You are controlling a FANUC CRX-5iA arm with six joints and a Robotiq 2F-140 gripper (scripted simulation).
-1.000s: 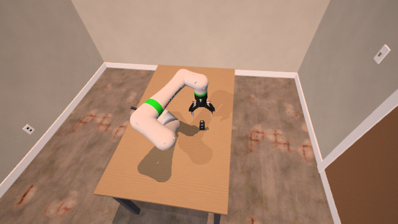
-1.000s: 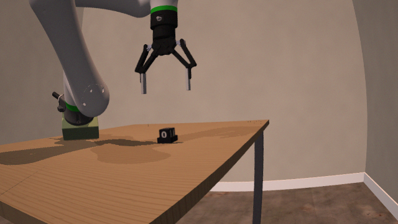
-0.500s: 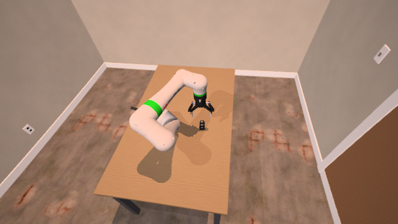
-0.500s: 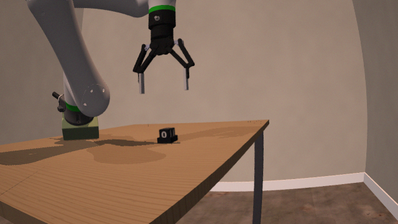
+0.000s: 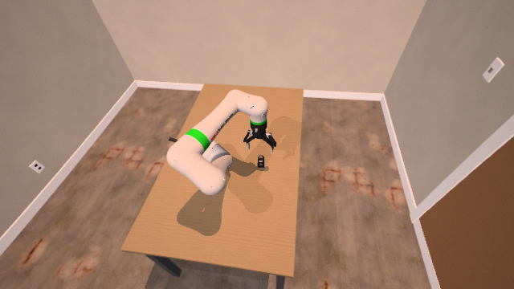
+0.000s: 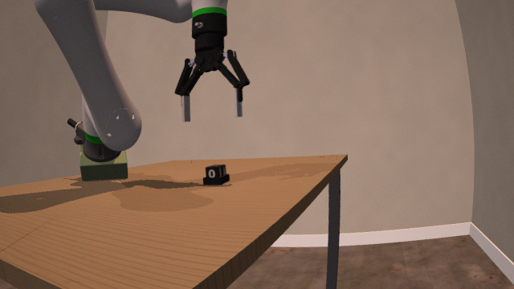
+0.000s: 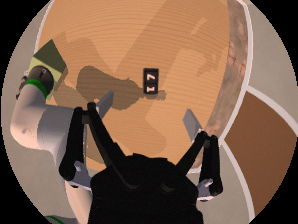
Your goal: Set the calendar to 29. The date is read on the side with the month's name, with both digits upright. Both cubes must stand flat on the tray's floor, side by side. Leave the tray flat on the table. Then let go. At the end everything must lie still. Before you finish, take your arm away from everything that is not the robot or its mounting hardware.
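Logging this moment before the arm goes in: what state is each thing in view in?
end effector: open wide, empty, high above the table, apart from the calendar.
calendar: flat on the table, both cubes seated side by side in the tray.
near cube: upright, shows 0 to the exterior view.
table: level, bearing the arm's base and the calendar.

Wooden table [image 5: 249, 225], grain running across its width, on dark legs over a stained floor [image 5: 353, 209]. On top: small black calendar [image 6: 216, 176] near the middle, flat in its tray, a white 0 facing the exterior view; olive base block [image 6: 104, 170] of the arm toward one long edge, well apart from the calendar.
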